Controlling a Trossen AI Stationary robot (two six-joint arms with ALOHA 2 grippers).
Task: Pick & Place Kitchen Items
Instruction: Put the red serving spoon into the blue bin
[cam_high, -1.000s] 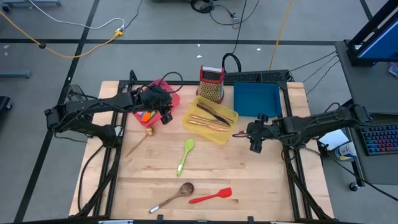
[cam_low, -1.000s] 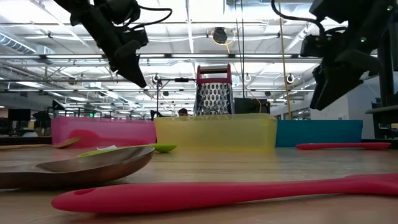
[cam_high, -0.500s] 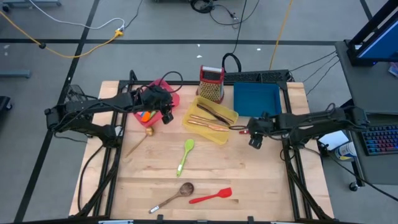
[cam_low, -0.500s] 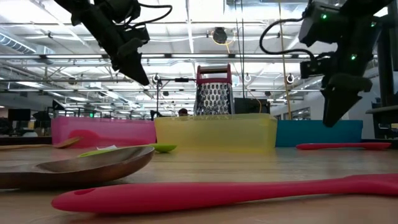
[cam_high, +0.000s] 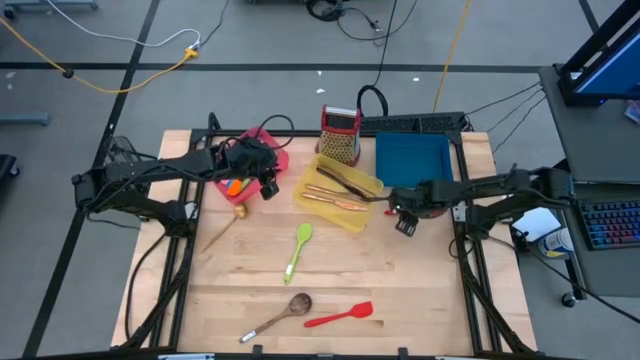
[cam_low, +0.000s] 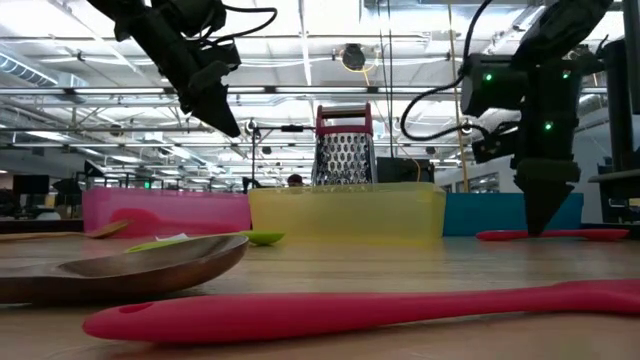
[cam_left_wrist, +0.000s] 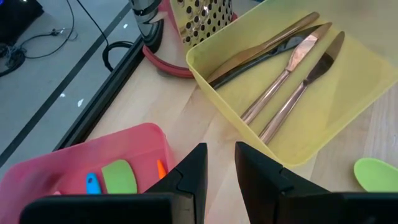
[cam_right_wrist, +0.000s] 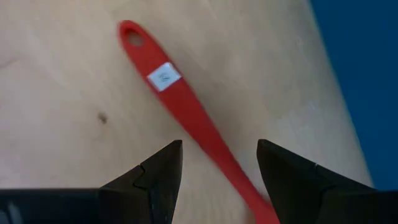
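Note:
A red utensil with a hole and a white sticker on its handle lies flat on the table in front of the blue tray. My right gripper points down just over it. It is open, with one finger on each side of the handle, touching nothing. My left gripper hangs above the table between the pink tray and the yellow tray. Its fingers stand a little apart with nothing between them. A green spatula, a brown spoon and a red spatula lie on the table.
The yellow tray holds copper cutlery and a dark knife. The pink tray holds orange, green and blue pieces. A red-topped grater stands behind the yellow tray. A wooden spoon lies near the left arm.
My right gripper has come down toward the table and a little toward its right edge, onto the red utensil by the blue tray. It has tipped to point more steeply down. It has stayed open.

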